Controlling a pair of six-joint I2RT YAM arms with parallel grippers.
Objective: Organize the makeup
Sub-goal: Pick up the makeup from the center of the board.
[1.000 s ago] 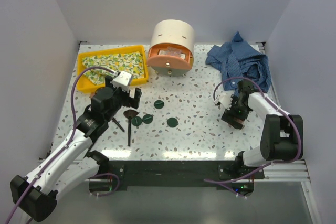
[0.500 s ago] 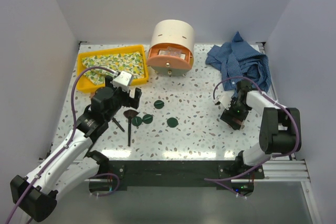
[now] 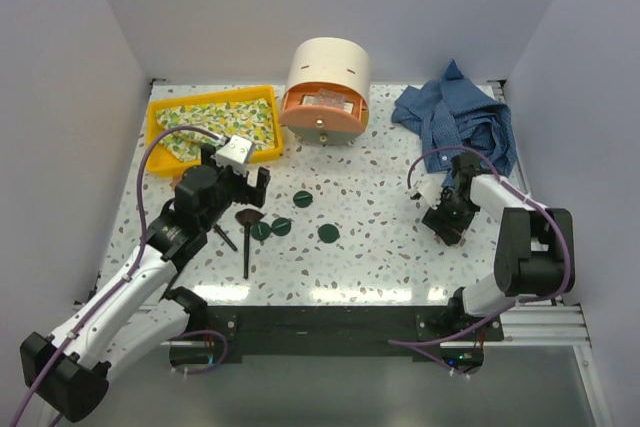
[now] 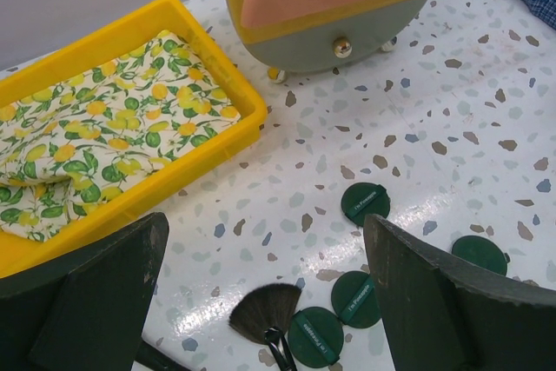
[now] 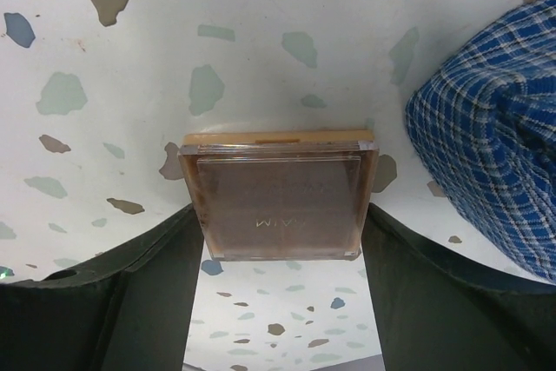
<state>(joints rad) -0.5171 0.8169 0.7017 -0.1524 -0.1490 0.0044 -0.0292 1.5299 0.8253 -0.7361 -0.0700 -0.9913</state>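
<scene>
Left gripper spread wide, right gripper clamping a palette.
From above, discs and fan brush lie just beside the left gripper. The left wrist view shows them between its parted fingers. In the right wrist view both fingers press the palette's sides, with the blue cloth to its right.

Quick tally:
- dark green discs: four being counted
- brushes: two being counted, one fan-headed
- pink-brown palette: only one being clearly shown; pinkish bits in round organiser not being made out well enough for counting
- cloths: two being counted, blue cloth plus leaf-print cloth
- yellow tray: one
</scene>
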